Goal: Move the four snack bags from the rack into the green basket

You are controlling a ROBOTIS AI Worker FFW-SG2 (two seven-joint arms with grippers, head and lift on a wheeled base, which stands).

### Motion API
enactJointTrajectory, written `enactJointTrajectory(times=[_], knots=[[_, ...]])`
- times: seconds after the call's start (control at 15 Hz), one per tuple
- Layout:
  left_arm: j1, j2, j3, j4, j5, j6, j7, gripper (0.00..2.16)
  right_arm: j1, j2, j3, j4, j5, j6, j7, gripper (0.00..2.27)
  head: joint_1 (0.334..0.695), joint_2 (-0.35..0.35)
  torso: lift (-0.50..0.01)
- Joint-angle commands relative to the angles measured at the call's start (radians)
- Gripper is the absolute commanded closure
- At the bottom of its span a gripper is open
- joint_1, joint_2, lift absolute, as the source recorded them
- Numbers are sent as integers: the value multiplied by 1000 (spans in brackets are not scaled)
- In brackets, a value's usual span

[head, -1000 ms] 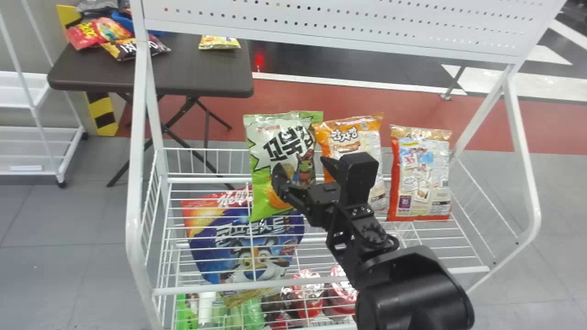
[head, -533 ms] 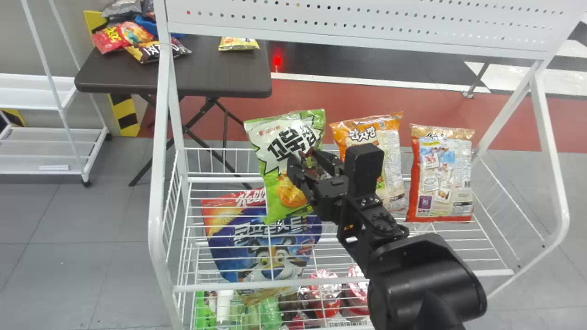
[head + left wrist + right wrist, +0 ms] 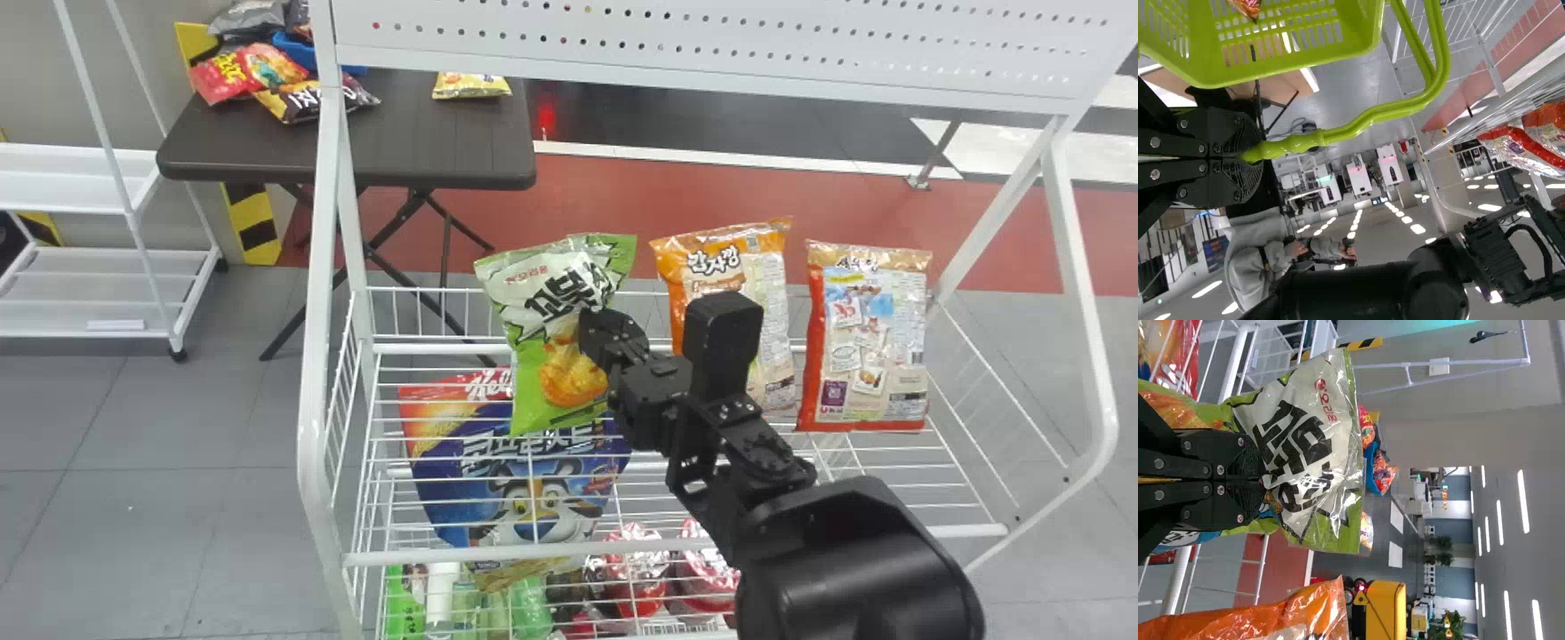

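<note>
The right tool (image 3: 606, 336) clamps a green-and-white plastic snack bag (image 3: 533, 280) at the white wire rack (image 3: 551, 557), partly covering its front; the left tool (image 3: 1250, 152) grips the cut-off lime-green plastic basket's (image 3: 1271, 75) handle (image 3: 1365, 123).

Across the middle of the head view, an open band is left between the perforated panel (image 3: 711, 53) and the bag tops. At upper left this band is bounded by the left post (image 3: 329, 178), at right by the right frame (image 3: 1071, 258). Only narrow gaps are left beside the orange bag (image 3: 733, 253), towards the green bag (image 3: 538, 382) and the red-edged bag (image 3: 867, 347). The centre and lower right are blocked by the right arm (image 3: 853, 560).
</note>
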Motion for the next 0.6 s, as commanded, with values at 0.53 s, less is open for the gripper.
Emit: enactJointTrajectory(times=[0.53], knots=[[19,-15,-2,-11,-11,-3,2,1848,576,-23,-158,-719,-96,606,132,2132,695,-259,0]])
